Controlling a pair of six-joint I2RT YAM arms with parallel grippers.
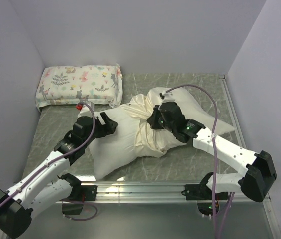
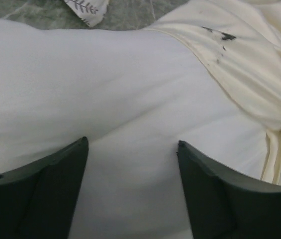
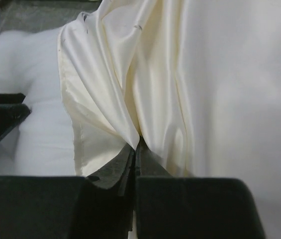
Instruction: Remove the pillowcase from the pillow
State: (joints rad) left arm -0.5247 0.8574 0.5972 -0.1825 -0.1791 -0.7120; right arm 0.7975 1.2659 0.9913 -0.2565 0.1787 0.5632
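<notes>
pillow (image 1: 111, 149): far part covered by the bunched pillowcase (image 1: 147, 133) and the right gripper (image 1: 153, 119), its tips buried in the folds.
floral pillow (image 2: 86, 9): left wrist view catches one corner, cut by the top edge.
left gripper (image 2: 132, 144): finger bases run off the bottom edge.
small red thing (image 1: 79, 105): too small to identify.

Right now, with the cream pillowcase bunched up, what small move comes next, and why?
Probably close the left gripper on the pillow: the right gripper is shut on a fold of the shiny cream fabric pillowcase, while the open left gripper sits against the bared plump white pillow.
</notes>
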